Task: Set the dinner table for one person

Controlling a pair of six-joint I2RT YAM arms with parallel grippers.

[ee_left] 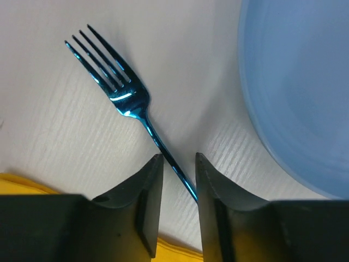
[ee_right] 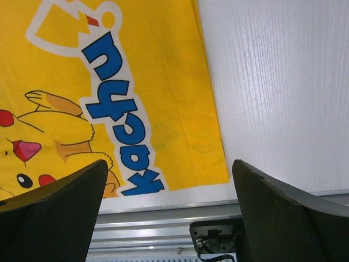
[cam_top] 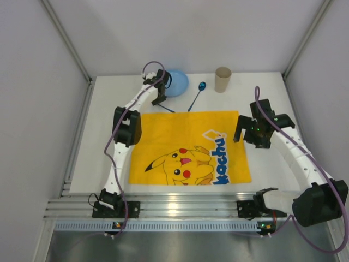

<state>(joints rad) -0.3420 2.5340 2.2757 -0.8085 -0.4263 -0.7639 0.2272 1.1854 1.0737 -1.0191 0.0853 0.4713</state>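
A shiny blue fork lies on the white dinner table, tines pointing away, beside a blue plate. My left gripper is low over the table. Its jaws stand narrowly open on either side of the fork's handle, which touches the right finger. In the top view the left gripper is at the plate's left edge. A blue spoon and a tan paper cup stand further right. My right gripper is wide open and empty above the mat's right edge.
A yellow Pikachu-print mat covers the table's middle; it also shows in the right wrist view. A silver aluminium rail runs along the near edge. Grey walls enclose the table on three sides.
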